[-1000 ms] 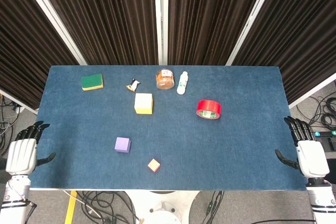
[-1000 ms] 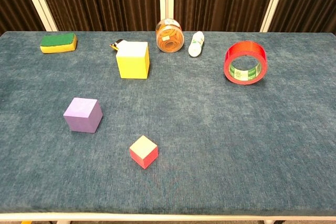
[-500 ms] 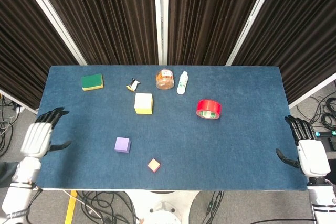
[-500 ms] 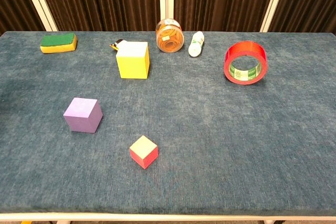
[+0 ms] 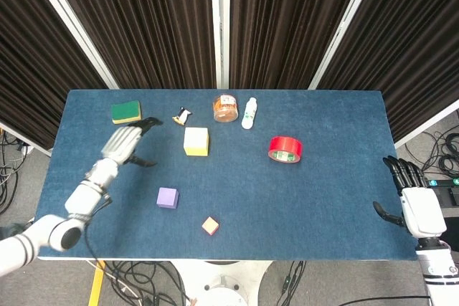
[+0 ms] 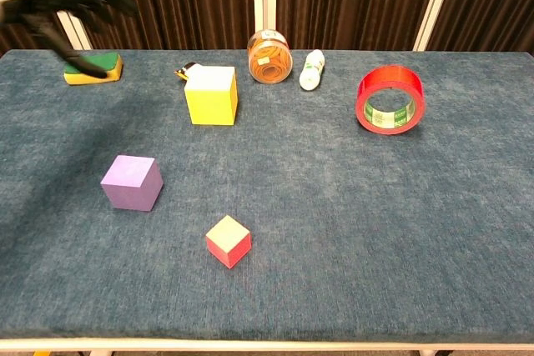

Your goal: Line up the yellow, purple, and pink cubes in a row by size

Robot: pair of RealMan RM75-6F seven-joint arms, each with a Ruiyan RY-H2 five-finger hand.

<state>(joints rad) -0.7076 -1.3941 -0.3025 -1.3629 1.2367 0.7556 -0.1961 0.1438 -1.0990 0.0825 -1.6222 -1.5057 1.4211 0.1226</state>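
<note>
The left hand (image 5: 123, 143) hangs over the table (image 5: 337, 191) with its fingers spread and nothing in them, left of the yellow cube (image 5: 196, 141) and just below the sponge (image 5: 126, 112) in the head view; in the chest view it shows blurred at the top left corner, above the sponge. The right hand (image 5: 414, 204) sits off the table's right edge, near the front corner, fingers apart and empty; the chest view does not show it. The yellow cube, the largest, stands toward the back of the table, left of centre. The purple cube (image 5: 167, 197), middle in size, rests nearer the front and further left, well apart from the yellow one. The pink cube (image 5: 210, 226), the smallest, lies near the front edge, right of the purple cube and turned corner-on; its top face looks pale yellow and its sides pink-red. The three cubes do not form a row. Along the back stand a small penguin figure (image 5: 183, 115), an orange jar (image 5: 226, 107) lying on its side and a white bottle (image 5: 249, 113) beside it. A red tape roll (image 5: 285, 150) stands on edge to the right of the yellow cube.
</note>
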